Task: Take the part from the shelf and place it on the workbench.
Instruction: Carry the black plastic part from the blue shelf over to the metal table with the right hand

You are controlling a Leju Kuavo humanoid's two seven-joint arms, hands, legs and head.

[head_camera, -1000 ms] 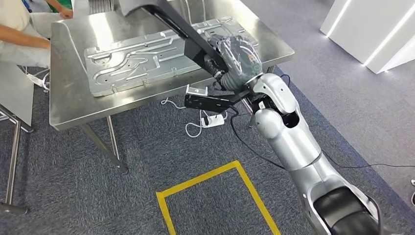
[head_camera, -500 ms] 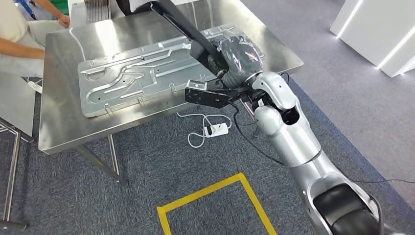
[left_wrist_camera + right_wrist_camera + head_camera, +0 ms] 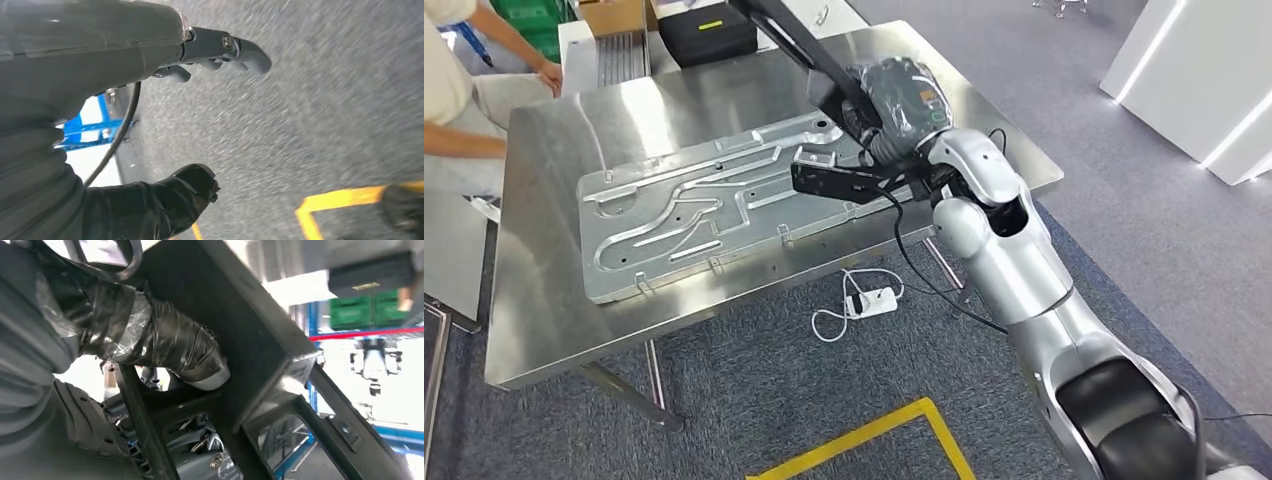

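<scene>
The right hand (image 3: 902,100), wrapped around the black part (image 3: 799,45), has come over the surface (image 3: 544,330), above the metal plate (image 3: 714,205); left hand (image 3: 200,55) hangs loosely open, holding nothing.

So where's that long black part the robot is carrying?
In the head view, the black part is gripped by the right hand, held up over the steel workbench, just above the big metal plate lying on it.

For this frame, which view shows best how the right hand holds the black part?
The right wrist view: the right hand wraps its taped thumb against the black part up close. The head view shows the part's long bar above the workbench. The left wrist view looks at floor.
</scene>
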